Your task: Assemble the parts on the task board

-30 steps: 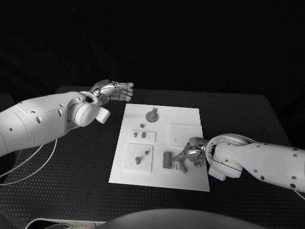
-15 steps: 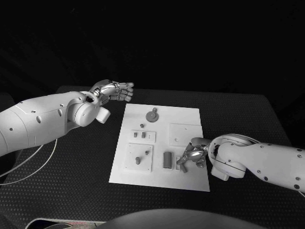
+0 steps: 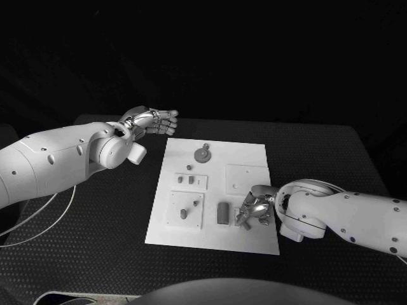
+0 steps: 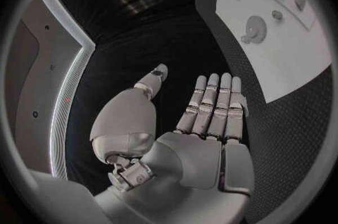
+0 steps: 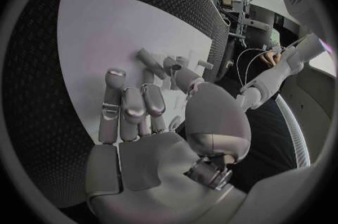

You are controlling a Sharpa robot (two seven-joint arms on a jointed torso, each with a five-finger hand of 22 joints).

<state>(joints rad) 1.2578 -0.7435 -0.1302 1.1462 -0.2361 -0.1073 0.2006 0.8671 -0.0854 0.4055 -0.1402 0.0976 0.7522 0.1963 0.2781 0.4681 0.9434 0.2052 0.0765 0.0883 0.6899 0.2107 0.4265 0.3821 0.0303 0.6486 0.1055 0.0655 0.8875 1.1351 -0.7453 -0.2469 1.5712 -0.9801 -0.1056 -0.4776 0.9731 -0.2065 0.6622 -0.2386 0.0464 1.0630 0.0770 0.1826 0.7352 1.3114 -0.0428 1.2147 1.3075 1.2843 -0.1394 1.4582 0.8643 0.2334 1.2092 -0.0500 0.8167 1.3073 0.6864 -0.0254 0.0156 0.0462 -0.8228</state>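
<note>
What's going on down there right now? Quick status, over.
Left robot hand open, hovering off the task board's far corner. Right robot hand low over the board's near right part beside a small part; grip unclear. Nothing in the way.

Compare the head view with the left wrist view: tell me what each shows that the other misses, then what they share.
Head view alone: the right hand low over the near right part of the white board, fingers above small grey parts beside an upright grey block; whether it grips a part cannot be told.

Left wrist view alone: the inner side of the left hand, fingers straight and side by side, thumb apart, holding nothing.

Both: the left hand, raised beyond the board's far left corner, the board, and the round disc part at its far end.
</note>
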